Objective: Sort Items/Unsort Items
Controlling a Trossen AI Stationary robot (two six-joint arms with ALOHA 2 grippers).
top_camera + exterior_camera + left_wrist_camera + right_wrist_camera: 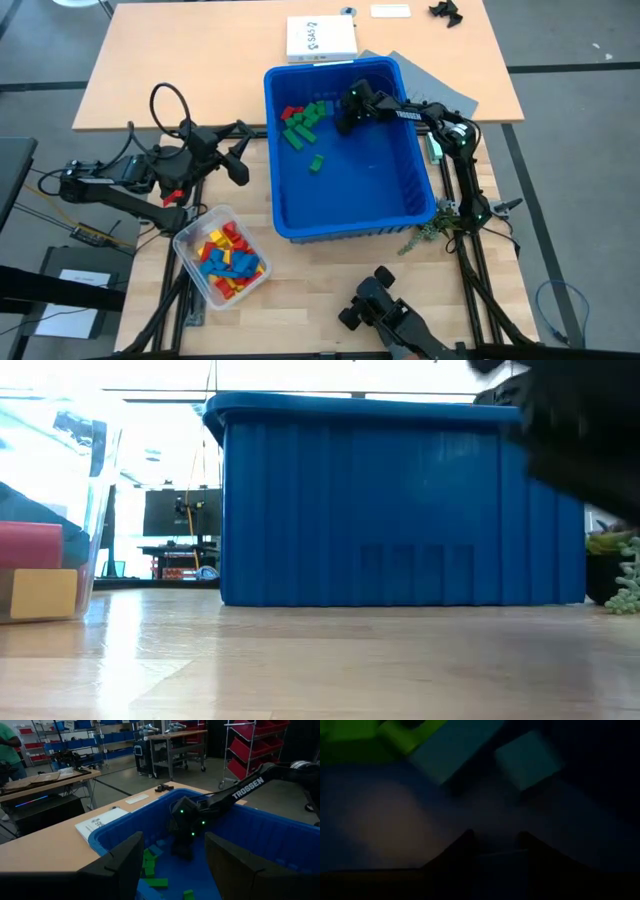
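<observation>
Blue plastic walls of the bin (345, 225) surround the right gripper (345, 118), which reaches down to the bin floor near the far wall. In the right wrist view its fingers (465, 845) stand a small gap apart with what may be a blue block (502, 857) between them; the picture is too dark to be sure, so I cannot tell whether it has a grip. Just beside that gripper, toward the other arm, lie the green blocks (303, 122) and a few red blocks (291, 112); 1 green block (316, 163) lies apart on the floor. More mixed blocks (228, 262) fill the clear tub (190, 240) outside the bin, close to the left gripper (238, 150), which waits beside the bin wall with its fingers spread and empty.

The risk here, as I judge it, is a shallow pinch: a block caught only by an edge could slip on the lift and fall among the green ones.
</observation>
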